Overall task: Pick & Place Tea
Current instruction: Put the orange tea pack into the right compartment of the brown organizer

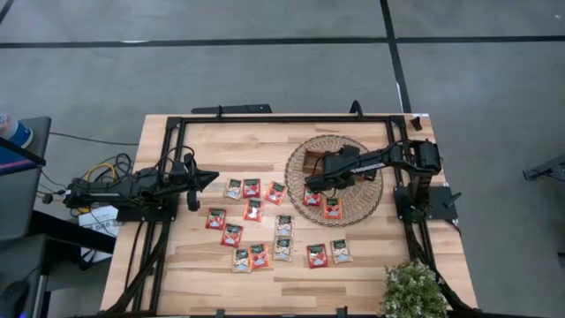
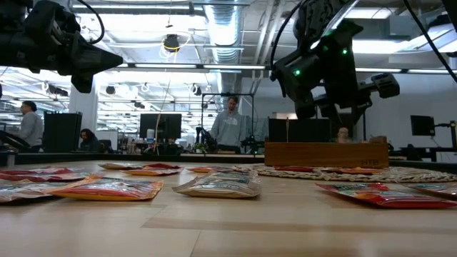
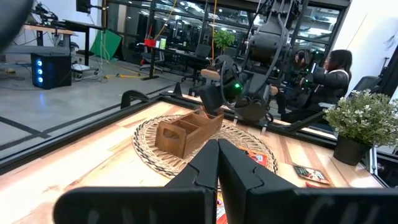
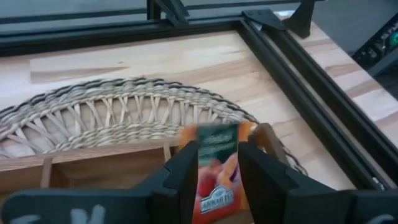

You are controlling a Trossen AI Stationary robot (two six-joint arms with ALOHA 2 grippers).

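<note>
The right gripper [image 4: 214,168] is positioned over the round woven wicker mat [image 1: 366,199], directly above the oblong wooden tray with compartments [image 3: 186,132] that rests on the mat. Its two dark fingers [image 4: 264,177] are parted and hold nothing; one small flat red-orange tea sachet [image 4: 214,165] stands upright in the tray's end compartment beyond them with its printed face toward the wrist camera. In the high view the right gripper [image 1: 312,180] lies at the tray end of the mat, with the arm extending across the mat from the right side of the light wooden table [image 1: 371,274]. Two further red sachets [image 1: 322,204] lie flat on the near part of the mat, beside the tray. The remaining sachets [image 1: 256,231], some red and some pale green-beige, are scattered flat on the bare table between the two arms and toward the near edge, apart from the mat. The left gripper [image 1: 210,177] waits raised above the left side of the table, its fingers [image 3: 199,168] brought together with nothing between them. A small potted plant with pale foliage [image 1: 413,290] stands at the near right corner of the table. In the low view, people are visible in the room beyond the table.
</note>
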